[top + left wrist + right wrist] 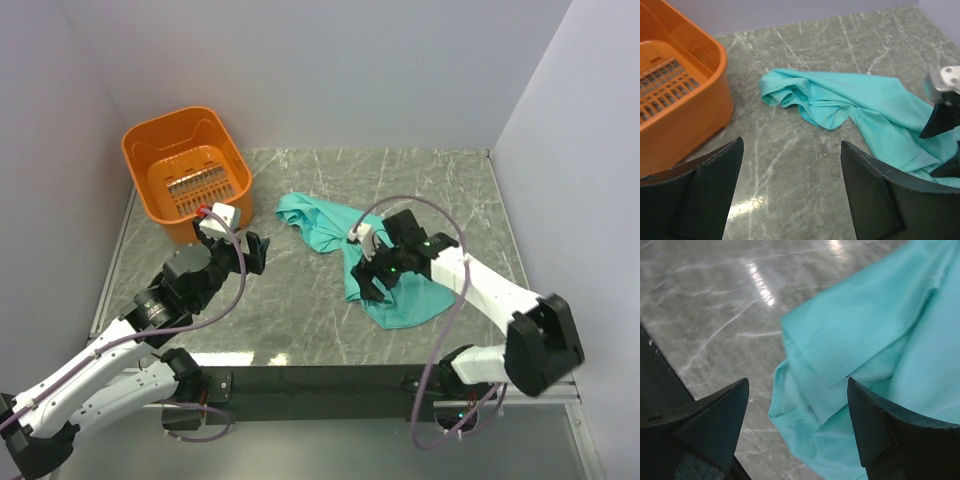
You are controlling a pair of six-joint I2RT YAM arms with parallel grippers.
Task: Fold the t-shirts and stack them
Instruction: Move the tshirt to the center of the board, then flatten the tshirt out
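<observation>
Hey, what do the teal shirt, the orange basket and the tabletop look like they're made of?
The t-shirt looks like soft, matte cloth: it lies in limp folds with a stitched hem. The basket looks like moulded plastic: smooth, slightly shiny walls and a slotted floor. The table looks like polished marble or a marble-look laminate: white veins and glare.

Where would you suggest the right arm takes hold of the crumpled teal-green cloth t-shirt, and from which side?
Probably the stitched hem edge of the teal-green cloth t-shirt, taken from above: it lies loosely layered on the marble table, between the open fingers of the right gripper.
</observation>
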